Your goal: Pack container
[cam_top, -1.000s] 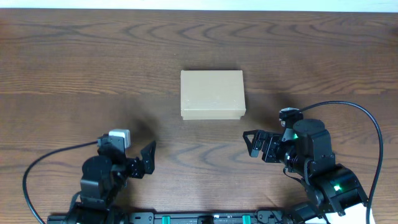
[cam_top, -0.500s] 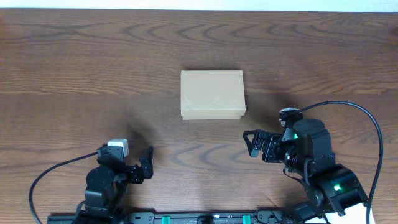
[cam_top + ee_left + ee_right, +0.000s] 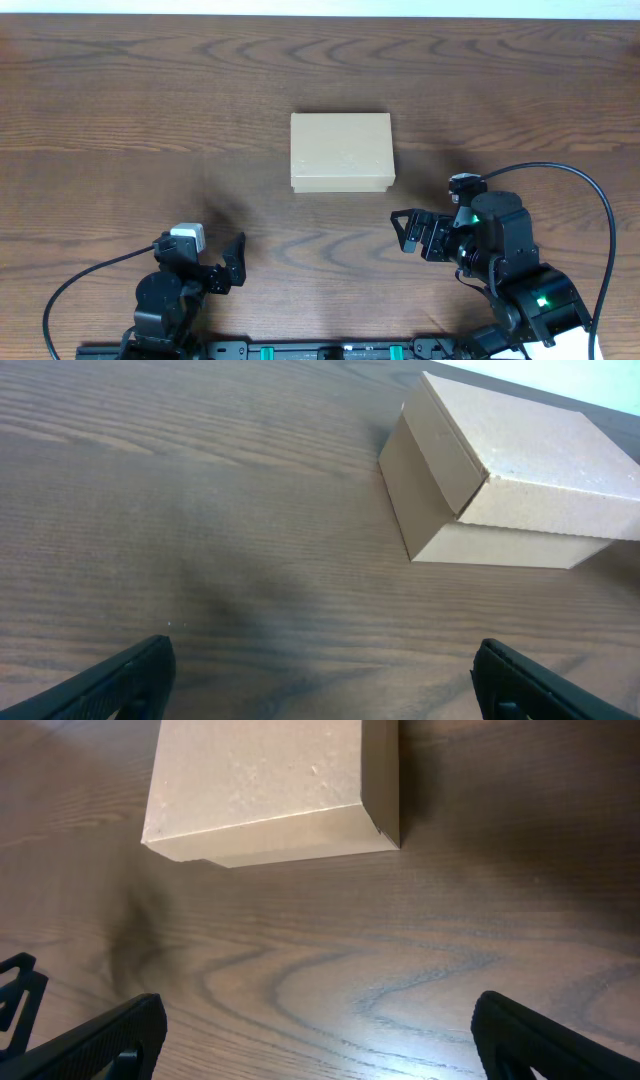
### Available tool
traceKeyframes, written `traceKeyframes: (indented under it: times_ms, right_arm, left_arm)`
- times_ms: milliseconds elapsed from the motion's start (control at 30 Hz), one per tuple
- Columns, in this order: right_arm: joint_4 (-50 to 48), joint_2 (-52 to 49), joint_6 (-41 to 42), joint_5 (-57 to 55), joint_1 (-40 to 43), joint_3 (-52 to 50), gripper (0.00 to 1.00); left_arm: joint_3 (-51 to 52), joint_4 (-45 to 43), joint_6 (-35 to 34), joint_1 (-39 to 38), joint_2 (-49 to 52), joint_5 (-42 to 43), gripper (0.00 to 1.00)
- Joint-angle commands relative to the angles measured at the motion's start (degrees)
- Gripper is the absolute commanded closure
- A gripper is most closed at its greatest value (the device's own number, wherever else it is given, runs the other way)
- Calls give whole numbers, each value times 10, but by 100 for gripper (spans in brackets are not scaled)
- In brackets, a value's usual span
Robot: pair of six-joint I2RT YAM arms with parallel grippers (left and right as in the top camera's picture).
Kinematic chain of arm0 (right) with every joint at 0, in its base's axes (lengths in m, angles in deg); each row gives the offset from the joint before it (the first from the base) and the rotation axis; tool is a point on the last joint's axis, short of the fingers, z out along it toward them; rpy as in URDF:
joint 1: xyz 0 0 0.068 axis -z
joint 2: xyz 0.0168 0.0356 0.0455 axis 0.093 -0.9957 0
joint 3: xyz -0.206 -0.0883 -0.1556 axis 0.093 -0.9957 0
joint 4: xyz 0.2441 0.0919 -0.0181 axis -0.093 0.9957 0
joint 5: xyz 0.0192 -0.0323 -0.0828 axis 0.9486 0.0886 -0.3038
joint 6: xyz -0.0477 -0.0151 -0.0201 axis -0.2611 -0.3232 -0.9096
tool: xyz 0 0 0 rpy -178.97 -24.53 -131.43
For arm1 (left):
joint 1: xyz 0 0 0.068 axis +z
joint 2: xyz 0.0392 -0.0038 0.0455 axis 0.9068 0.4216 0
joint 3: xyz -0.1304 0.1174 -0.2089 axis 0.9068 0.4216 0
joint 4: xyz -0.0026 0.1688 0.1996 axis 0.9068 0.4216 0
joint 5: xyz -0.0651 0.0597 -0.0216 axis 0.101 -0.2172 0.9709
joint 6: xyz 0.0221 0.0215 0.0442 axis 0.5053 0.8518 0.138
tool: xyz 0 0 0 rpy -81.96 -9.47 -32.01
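The container [image 3: 341, 151] is a small tan cardboard box with its flap lid closed, lying on the dark wooden table near the middle. It also shows in the left wrist view [image 3: 505, 472] at the upper right and in the right wrist view [image 3: 270, 785] at the top. My left gripper [image 3: 236, 258] is open and empty at the near left, well short of the box. My right gripper [image 3: 409, 232] is open and empty at the near right, a little below and right of the box. No other items to pack show.
The wooden table [image 3: 150, 120] stretches wide on all sides of the box. A pale strip runs along its far edge [image 3: 320, 8]. Black cables loop from both arm bases at the near edge.
My left arm has drawn back toward the near edge and lies lower in the overhead view. The right arm and the box have not moved.
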Motion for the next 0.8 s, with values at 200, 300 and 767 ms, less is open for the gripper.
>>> traceKeyframes:
  times_ms: [200,300,767]
  right_arm:
    - [0,1,6,2,-5,-3,1]
    - [0,1,6,2,-5,-3,1]
    - [-6,30,-73,-69,-35,-19,1]
  left_arm:
    - [8,-2,4,-3,-4,-2,5]
    - [8,-2,4,-3,-4,-2,4]
    - [8,-2,4,-3,-4,-2,5]
